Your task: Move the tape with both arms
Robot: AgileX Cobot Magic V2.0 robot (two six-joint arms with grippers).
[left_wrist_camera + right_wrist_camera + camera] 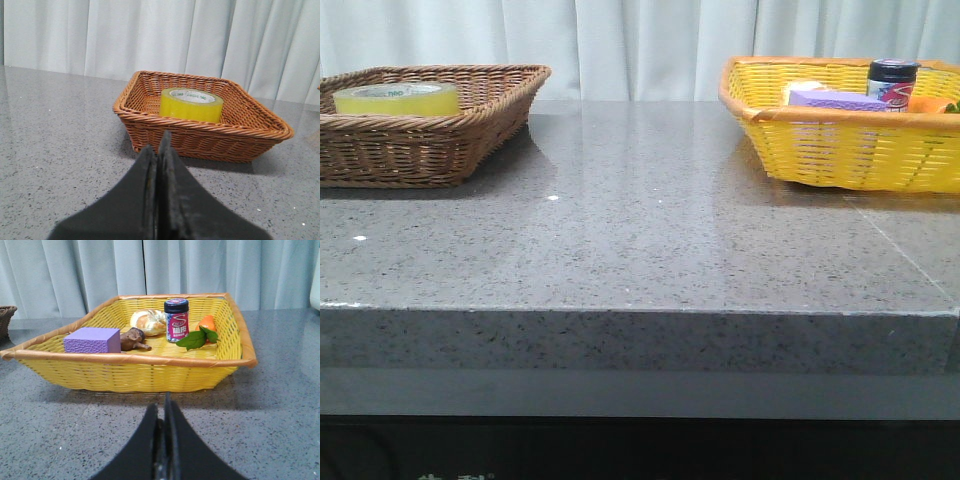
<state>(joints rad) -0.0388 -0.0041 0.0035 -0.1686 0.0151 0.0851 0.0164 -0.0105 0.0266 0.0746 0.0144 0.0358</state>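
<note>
Nearest my wrist cameras, left gripper (159,150) and right gripper (164,412) both sit clenched, grasping nothing, above the grey table (640,250). I see the tape (191,104) lying flat inside the brown wicker basket (250,131), at the table's far left.

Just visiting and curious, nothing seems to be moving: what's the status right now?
Left tool shut, empty; right tool shut, empty. Tape sits in brown basket, untouched. Yellow basket holds other items. Basket wall between left tool and tape.
</note>
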